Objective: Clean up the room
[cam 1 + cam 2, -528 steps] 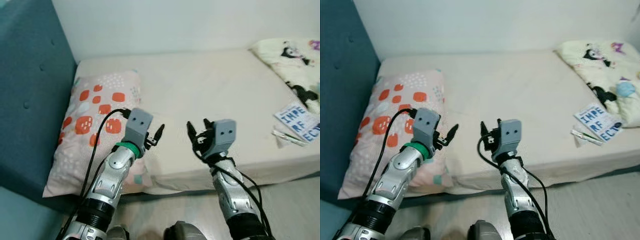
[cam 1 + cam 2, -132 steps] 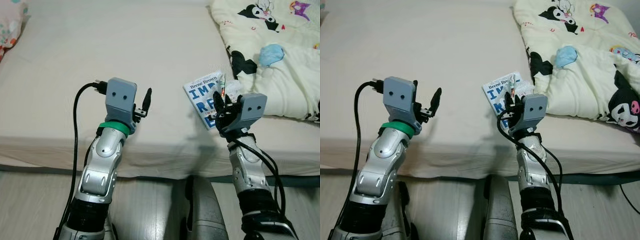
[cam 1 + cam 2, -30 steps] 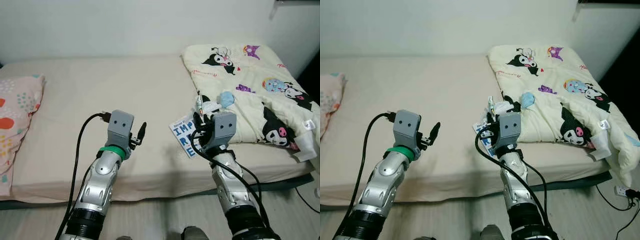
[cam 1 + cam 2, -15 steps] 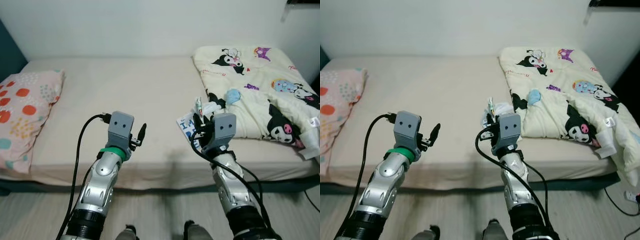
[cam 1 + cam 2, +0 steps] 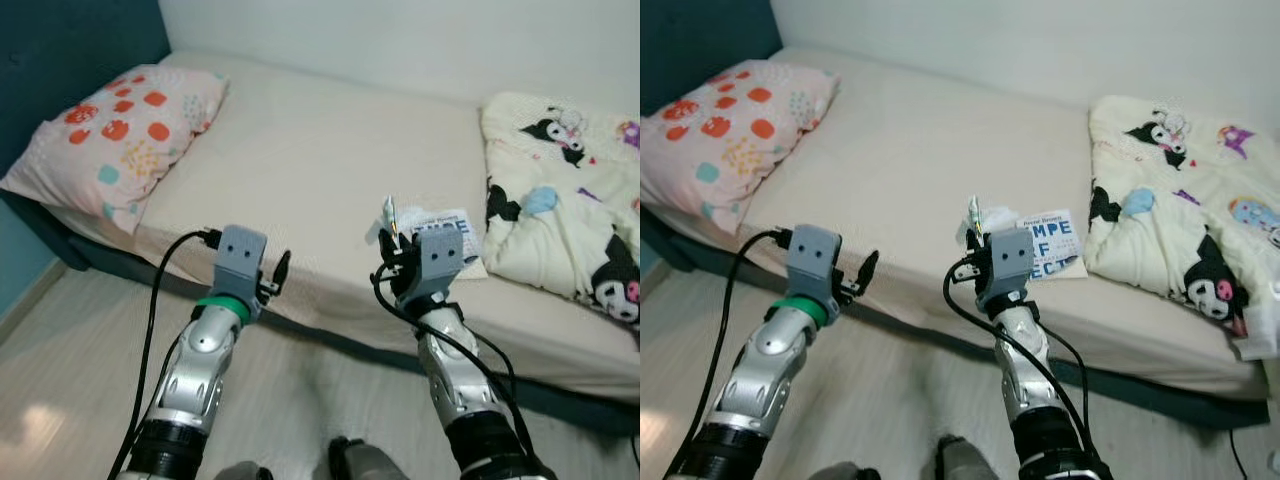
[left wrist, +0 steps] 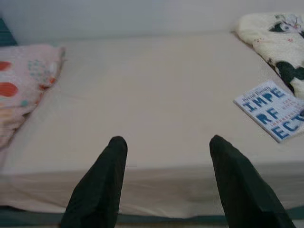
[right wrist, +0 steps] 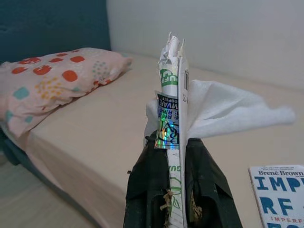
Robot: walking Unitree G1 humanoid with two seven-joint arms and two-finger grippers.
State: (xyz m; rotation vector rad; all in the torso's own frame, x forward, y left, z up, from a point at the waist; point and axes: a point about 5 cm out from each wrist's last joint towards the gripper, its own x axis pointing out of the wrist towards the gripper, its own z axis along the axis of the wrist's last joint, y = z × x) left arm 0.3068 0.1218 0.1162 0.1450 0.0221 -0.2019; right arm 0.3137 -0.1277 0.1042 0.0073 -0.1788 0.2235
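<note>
My right gripper (image 5: pixel 392 258) is shut on a crumpled printed wrapper (image 7: pixel 172 95) together with a white tissue (image 7: pixel 228 111), held upright in front of the bed's edge. A white book with blue letters (image 5: pixel 450 232) lies flat on the mattress (image 5: pixel 320 150) just beyond that gripper, beside the blanket. My left gripper (image 6: pixel 168 139) is open with nothing between its fingers, raised over the floor near the bed's side. In the left wrist view the book (image 6: pixel 273 111) lies far off to one side of the fingers.
A pink pillow with orange spots (image 5: pixel 120 120) lies at the head of the bed against a dark teal headboard (image 5: pixel 70 40). A cream cartoon-print blanket (image 5: pixel 570 220) covers the far right. Pale wooden floor (image 5: pixel 60 380) runs along the bed's side.
The whole picture has swung, so the camera moved: the bed now runs at an angle with more floor in view. Both arms keep their pose, and the right gripper still holds the wrapper and tissue.
</note>
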